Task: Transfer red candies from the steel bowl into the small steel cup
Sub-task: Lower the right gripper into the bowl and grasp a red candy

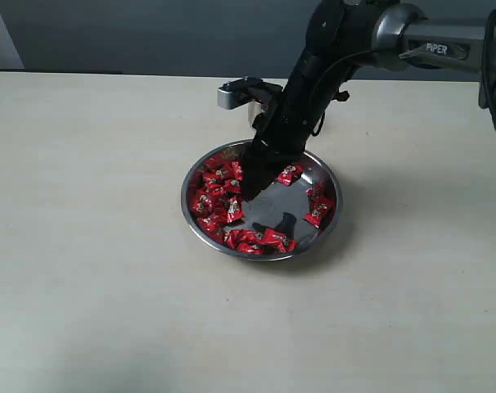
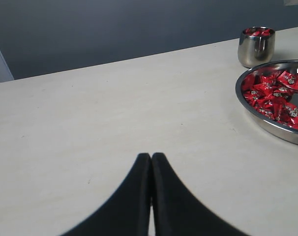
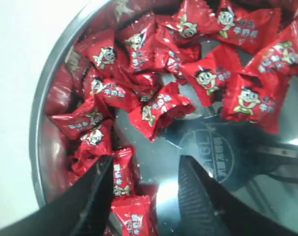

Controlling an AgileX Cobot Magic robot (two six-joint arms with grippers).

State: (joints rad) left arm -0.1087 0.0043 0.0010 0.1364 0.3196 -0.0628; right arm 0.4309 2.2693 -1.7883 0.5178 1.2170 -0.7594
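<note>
The steel bowl point(image 1: 265, 255) holds many red candies point(image 1: 218, 195), piled mostly on its left side. My right gripper point(image 1: 253, 193) reaches down toward the bowl from the upper right and is open point(image 3: 146, 162) well above the bare steel floor. The red candies lie in the bowl below the fingers; none is pinched. The small steel cup point(image 2: 256, 49) stands beyond the bowl point(image 2: 272, 127) with red candies point(image 2: 257, 32) in it. In the exterior view the cup is hidden. My left gripper point(image 2: 151, 156) is shut and empty over the bare table.
The pale table point(image 1: 92, 246) stretches wide to the left and front of the bowl. A dark wall point(image 1: 150, 33) runs behind the table's far edge. The right arm point(image 1: 428, 41) stretches in from the upper right.
</note>
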